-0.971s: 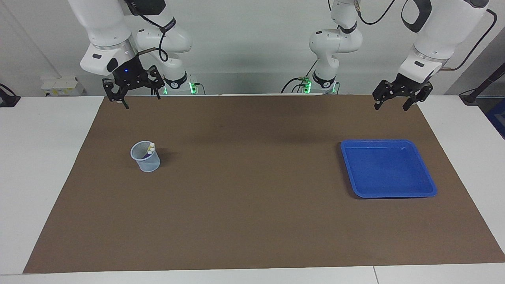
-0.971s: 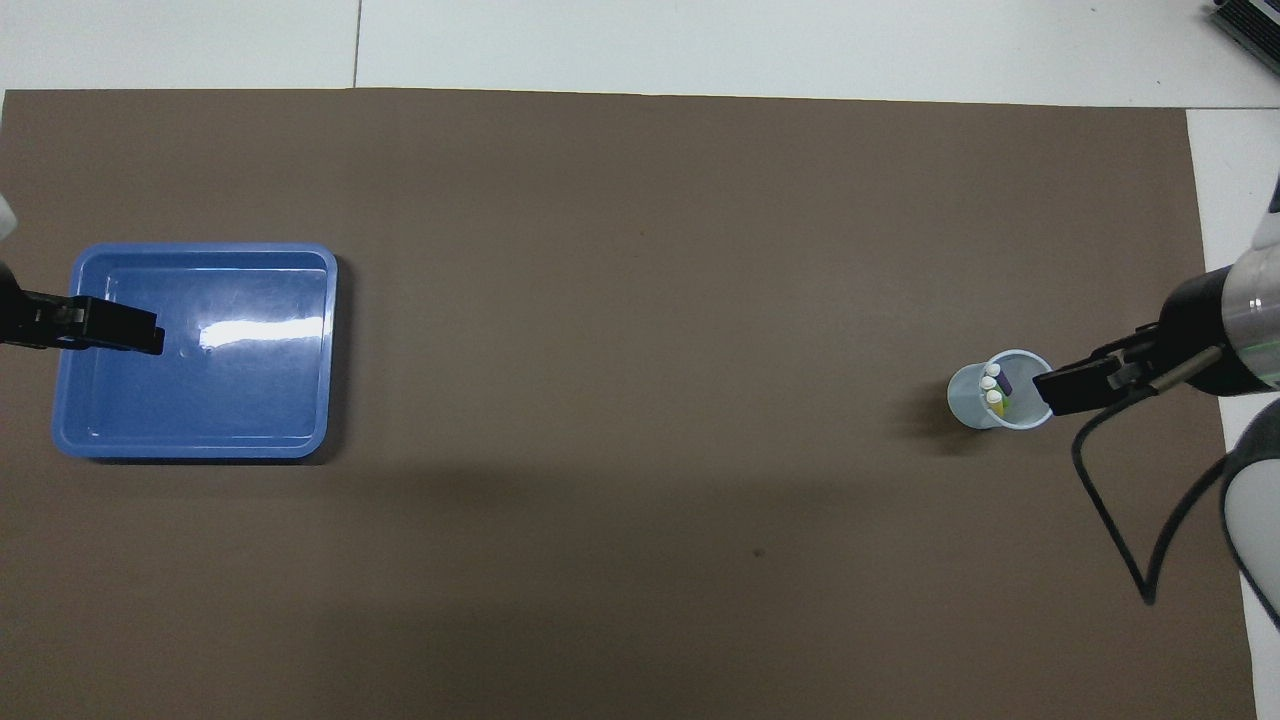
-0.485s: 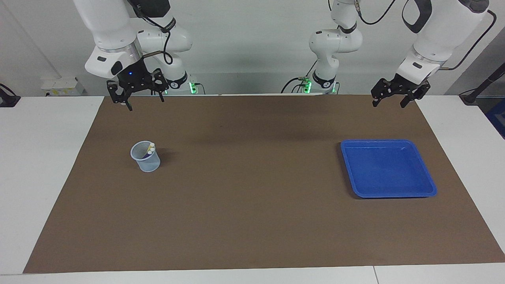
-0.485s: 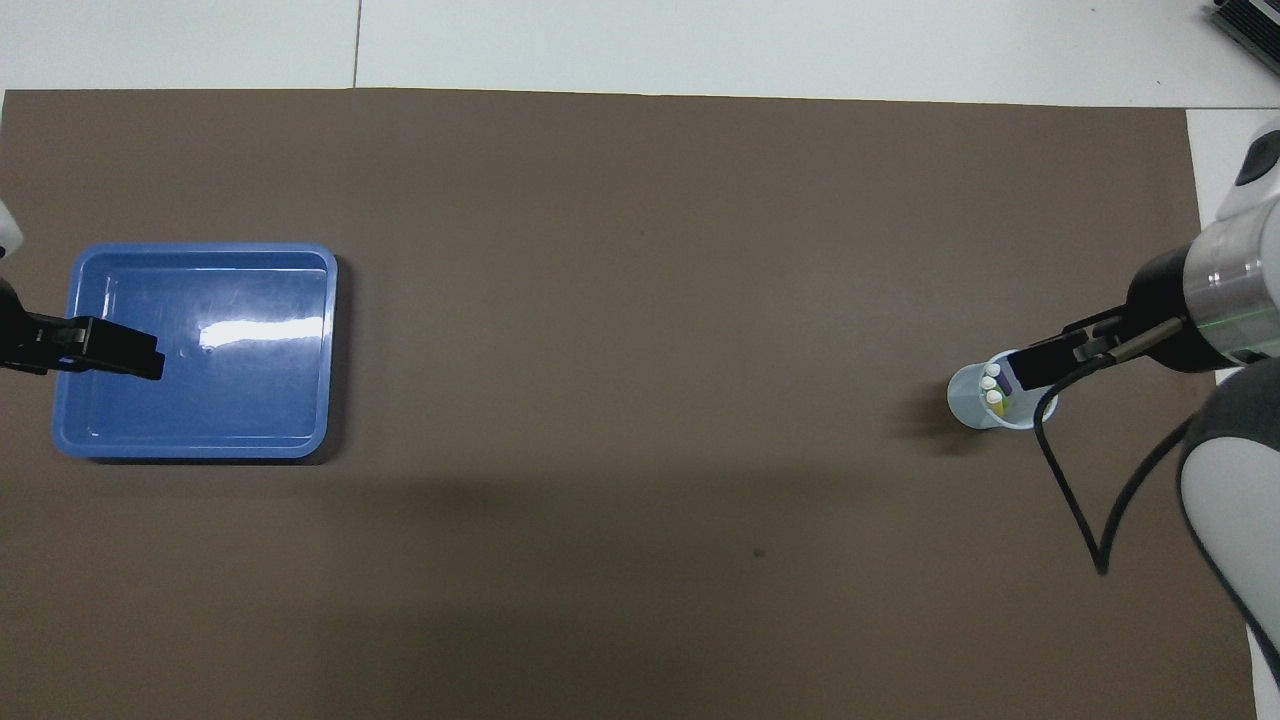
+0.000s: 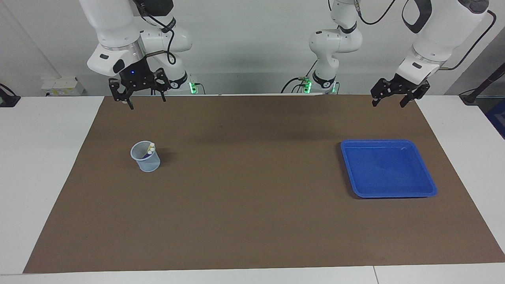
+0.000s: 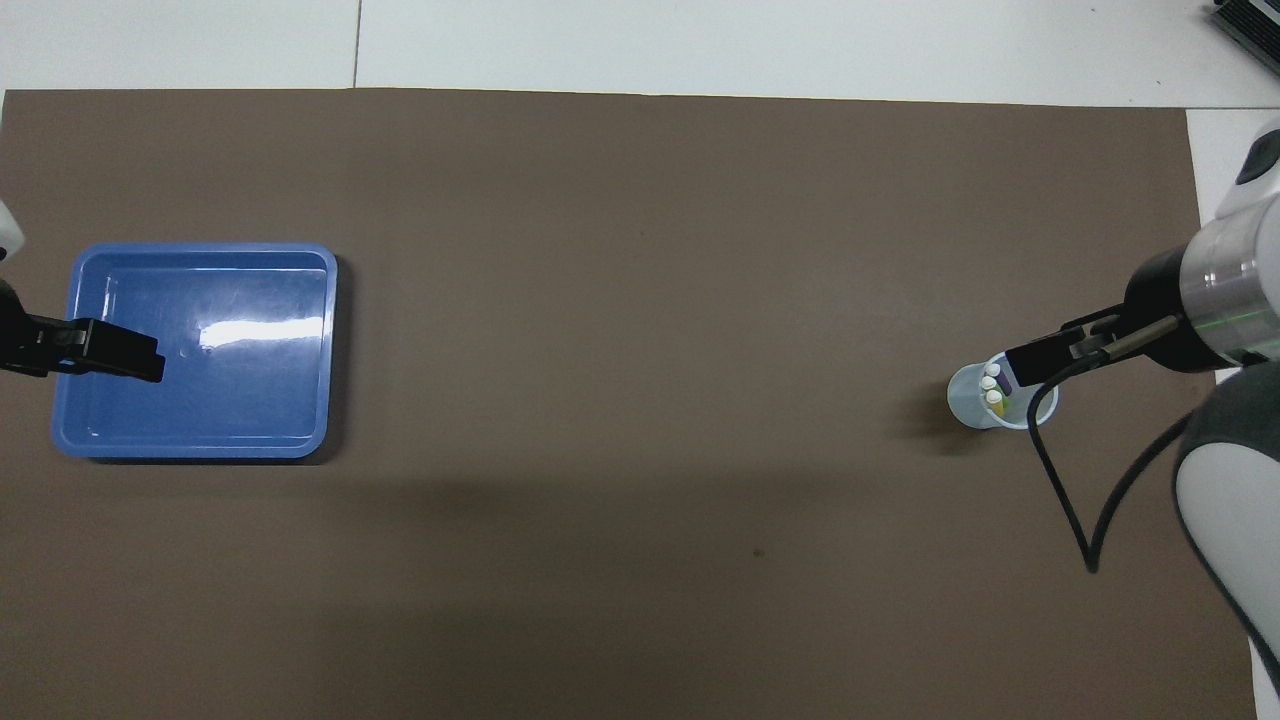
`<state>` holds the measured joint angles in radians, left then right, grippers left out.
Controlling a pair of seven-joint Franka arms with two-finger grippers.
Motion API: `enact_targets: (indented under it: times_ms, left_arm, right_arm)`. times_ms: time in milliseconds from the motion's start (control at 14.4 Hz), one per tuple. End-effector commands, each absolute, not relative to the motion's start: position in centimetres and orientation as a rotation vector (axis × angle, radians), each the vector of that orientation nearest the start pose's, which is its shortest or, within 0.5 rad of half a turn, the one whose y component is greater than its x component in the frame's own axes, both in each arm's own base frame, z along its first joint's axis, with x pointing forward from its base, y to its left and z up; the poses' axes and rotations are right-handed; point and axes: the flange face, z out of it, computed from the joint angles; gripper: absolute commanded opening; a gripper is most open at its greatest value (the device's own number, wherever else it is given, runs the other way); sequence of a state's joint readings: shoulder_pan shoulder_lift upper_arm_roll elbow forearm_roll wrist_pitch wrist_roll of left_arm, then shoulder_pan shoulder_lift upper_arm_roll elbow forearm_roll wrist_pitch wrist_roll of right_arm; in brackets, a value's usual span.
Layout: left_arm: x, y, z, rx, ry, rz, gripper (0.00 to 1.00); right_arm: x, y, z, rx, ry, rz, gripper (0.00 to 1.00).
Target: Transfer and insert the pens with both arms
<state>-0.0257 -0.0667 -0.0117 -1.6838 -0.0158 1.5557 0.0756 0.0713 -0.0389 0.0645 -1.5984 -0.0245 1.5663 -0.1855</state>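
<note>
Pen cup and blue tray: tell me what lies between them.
Nothing but bare brown mat lies between the pen cup and the blue tray; both views show that stretch bare.

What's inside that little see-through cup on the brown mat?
The cup holds the pens standing upright: three whitish cap ends show, with purple, yellow and a bit of green below. Their lower ends are blurred by the cup's wall, and the right pincer covers part of the rim.

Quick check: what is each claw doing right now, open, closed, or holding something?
Left claw: open, holding nothing, raised above the mat near the blue tray.
Right claw: open, holding nothing, raised above the pen cup.
</note>
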Motion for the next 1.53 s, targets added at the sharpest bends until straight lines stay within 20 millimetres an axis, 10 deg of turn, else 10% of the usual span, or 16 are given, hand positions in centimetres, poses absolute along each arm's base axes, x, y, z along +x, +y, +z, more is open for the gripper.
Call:
enact_targets:
  times_ms: [0, 1456]
  left_arm:
    - [52.6, -2.2, 60.9, -3.136, 0.171, 0.116, 1.0]
    - [52.6, -1.7, 60.9, -3.139, 0.157, 0.113, 1.0]
  right_arm:
    - [53.9, 5.9, 63.7, -3.146, -0.451, -0.001, 1.0]
    - [53.5, 3.0, 64.0, -3.146, -0.243, 0.054, 1.0]
